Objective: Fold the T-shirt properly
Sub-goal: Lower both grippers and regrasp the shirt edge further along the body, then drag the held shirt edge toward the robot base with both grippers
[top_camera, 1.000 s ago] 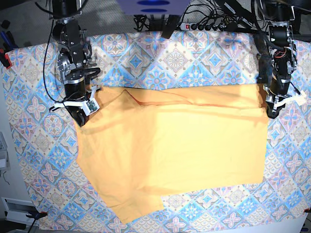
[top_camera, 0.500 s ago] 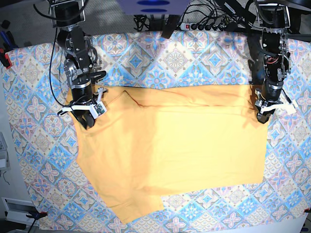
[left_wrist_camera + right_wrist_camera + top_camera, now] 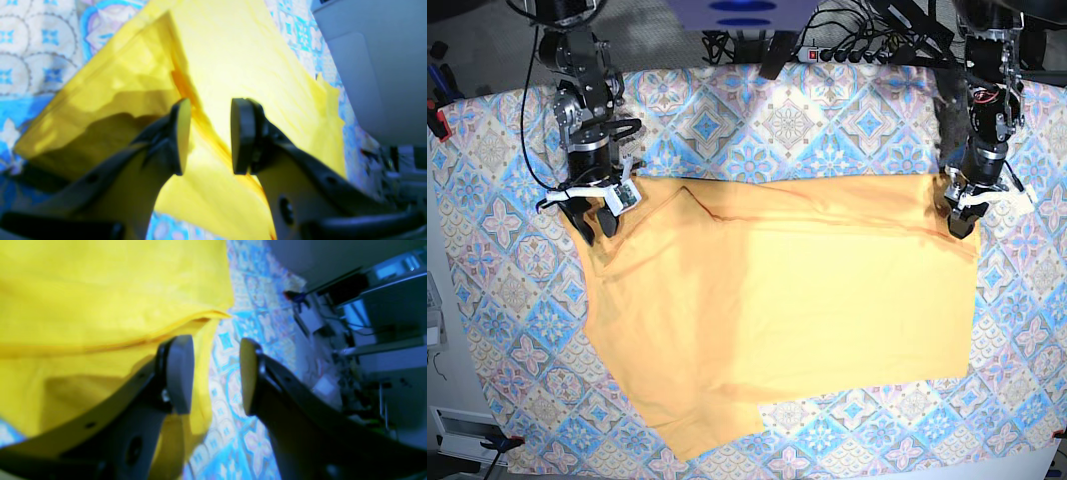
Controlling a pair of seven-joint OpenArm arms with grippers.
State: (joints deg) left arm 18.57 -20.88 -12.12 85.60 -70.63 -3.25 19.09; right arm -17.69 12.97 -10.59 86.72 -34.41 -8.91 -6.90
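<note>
Patterned blue-and-pink tablecloth (image 3: 827, 120) is covering your whole counter, and it is giving you bare room along the far side, down both flanks and in the near right corner. On it the T-shirt (image 3: 787, 310) is lying spread wide, its far edge doubled over into a long fold running almost straight between your two arms, its right edge hanging straight toward you, and its near left corner reaching almost to the cloth's near edge.

Your left gripper (image 3: 961, 217) is hovering over the shirt's far right corner; in its wrist view the jaws are standing apart with a clear gap (image 3: 206, 136) above the fold's ridge, pinching nothing.

Your right gripper (image 3: 595, 220) is sitting at the far left corner, where the shirt's edge is slanting away. Its jaws are likewise parted (image 3: 216, 375), one finger over yellow fabric, the other over bare tablecloth, holding nothing.
</note>
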